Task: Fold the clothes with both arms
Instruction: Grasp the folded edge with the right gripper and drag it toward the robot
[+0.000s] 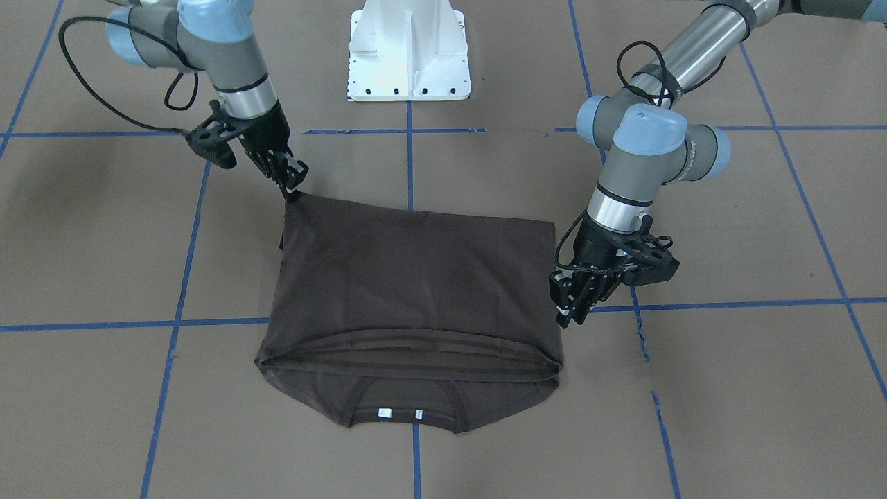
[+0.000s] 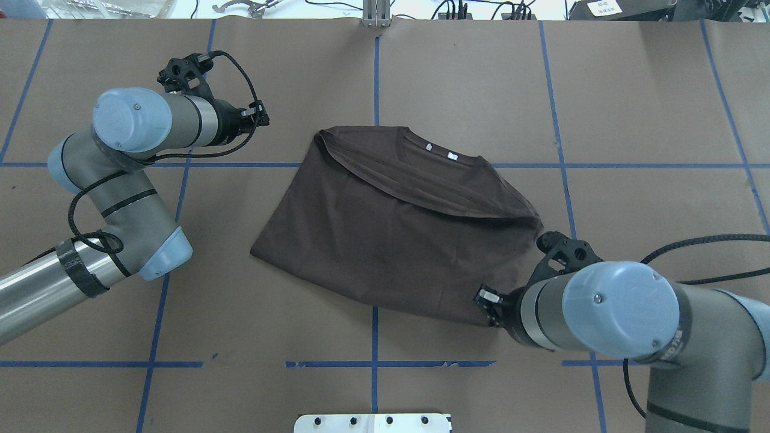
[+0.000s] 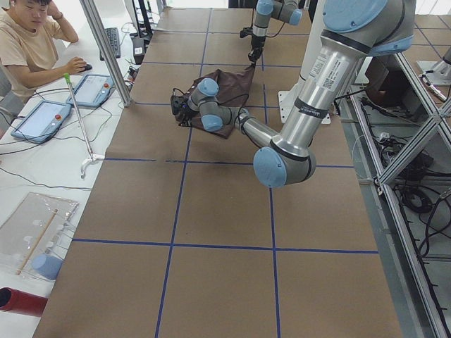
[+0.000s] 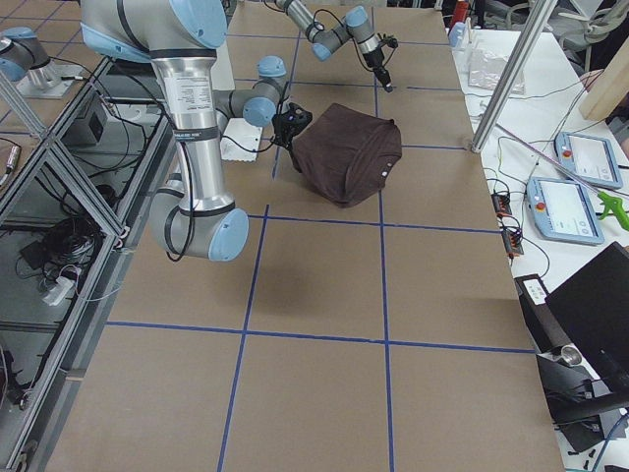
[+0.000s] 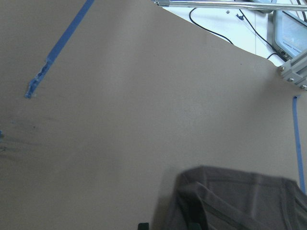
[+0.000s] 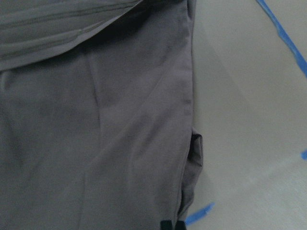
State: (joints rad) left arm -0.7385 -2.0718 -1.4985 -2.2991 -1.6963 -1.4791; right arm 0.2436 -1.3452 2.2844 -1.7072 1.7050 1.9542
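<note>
The dark brown T-shirt (image 1: 416, 277) lies on the brown table, its lower half folded up over the chest. Its collar with two white labels (image 1: 384, 414) faces away from the robot. It also shows in the overhead view (image 2: 391, 240). My right gripper (image 1: 294, 184) is shut on the shirt's near corner, which is drawn up to a point; it shows in the overhead view too (image 2: 486, 299). Its wrist view is partly filled by the fabric (image 6: 96, 143). My left gripper (image 1: 569, 308) is open and empty, just off the shirt's other side edge, apart from it (image 2: 260, 115). The left wrist view shows a shirt corner (image 5: 240, 201) low in view.
The white pedestal base (image 1: 409, 55) stands at the robot's side of the table. Blue tape lines (image 1: 409, 166) grid the brown surface. An operator (image 3: 28, 35) sits at a side desk with tablets (image 3: 91, 88). A metal post (image 3: 106, 49) stands by the table's edge.
</note>
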